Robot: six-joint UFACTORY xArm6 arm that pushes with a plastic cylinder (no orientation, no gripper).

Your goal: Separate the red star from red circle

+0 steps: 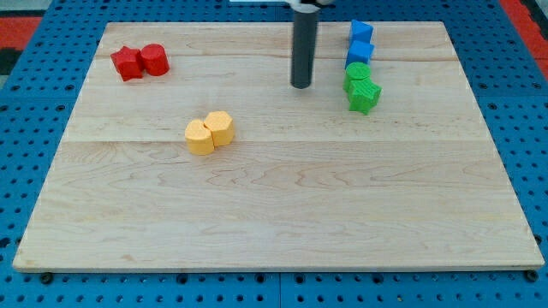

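Observation:
The red star [128,63] and the red circle [155,59] sit touching each other at the board's top left, the star on the left. My tip [300,85] rests on the board near the top middle, far to the right of the red pair and just left of the green blocks.
Two yellow blocks [210,132] touch left of the board's middle. Two blue blocks [360,43] stand at the top right, with a green circle [359,74] and a green star [364,95] just below them. The wooden board [274,214] lies on a blue pegboard.

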